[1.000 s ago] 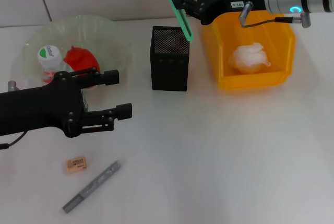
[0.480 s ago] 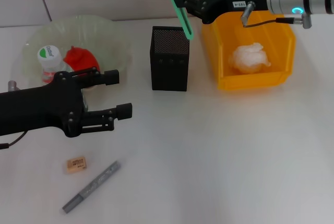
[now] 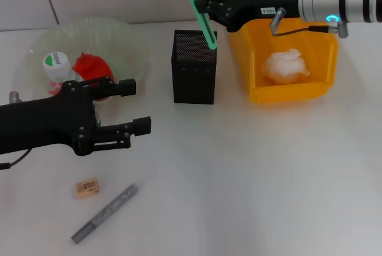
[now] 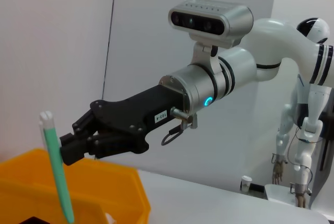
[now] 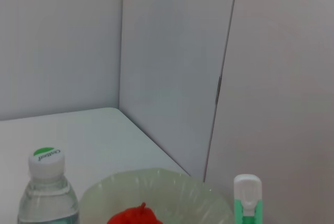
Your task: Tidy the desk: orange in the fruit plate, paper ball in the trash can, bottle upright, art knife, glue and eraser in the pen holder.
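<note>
If I let go while the art knife [image 3: 199, 10] leans this steeply, its lower end may catch the pen holder [image 3: 194, 74] rim and tip out onto the desk. My right gripper [image 3: 206, 6] is clenched on the green knife, its tip just over the holder's mouth. My left gripper [image 3: 136, 107] hangs spread and empty beside the fruit plate [image 3: 131, 44].

On the desk right now: one black mesh pen holder [image 3: 194, 74], one yellow bin [image 3: 290, 59] with one paper ball [image 3: 285, 65] inside, and one clear fruit plate [image 3: 128, 44] holding one red fruit [image 3: 88, 65]. Add one bottle [image 3: 57, 69], one green art knife [image 3: 199, 11], one eraser [image 3: 87, 188] and one grey pen-like stick [image 3: 105, 213]. Two black grippers in view, the left gripper [image 3: 138, 107] and the right gripper [image 3: 206, 6].
</note>
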`<state>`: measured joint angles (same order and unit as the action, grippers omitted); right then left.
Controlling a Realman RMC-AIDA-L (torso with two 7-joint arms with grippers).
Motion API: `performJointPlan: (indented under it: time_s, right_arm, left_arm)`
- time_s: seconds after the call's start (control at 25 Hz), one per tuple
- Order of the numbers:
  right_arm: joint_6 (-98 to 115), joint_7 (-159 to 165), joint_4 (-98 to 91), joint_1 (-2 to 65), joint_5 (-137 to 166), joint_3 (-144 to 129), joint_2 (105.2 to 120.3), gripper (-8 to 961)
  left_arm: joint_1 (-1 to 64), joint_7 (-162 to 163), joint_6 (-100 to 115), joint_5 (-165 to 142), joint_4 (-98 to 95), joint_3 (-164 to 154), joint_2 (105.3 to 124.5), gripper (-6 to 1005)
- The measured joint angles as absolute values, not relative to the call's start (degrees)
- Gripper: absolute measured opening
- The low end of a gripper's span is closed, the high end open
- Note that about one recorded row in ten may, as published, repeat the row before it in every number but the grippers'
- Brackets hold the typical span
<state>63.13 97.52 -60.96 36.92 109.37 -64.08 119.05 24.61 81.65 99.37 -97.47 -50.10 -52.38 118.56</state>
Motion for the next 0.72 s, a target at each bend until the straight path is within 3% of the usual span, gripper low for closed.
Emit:
performJointPlan:
  time_s: [0.72]
  right_arm:
    - [60.45,90.15,-54.57,39.34,106.15,-64.07,119.11,119]
  left_arm:
    - [24.38,81.12,99.30,-97.48,-49.92,-52.32,118.56,799]
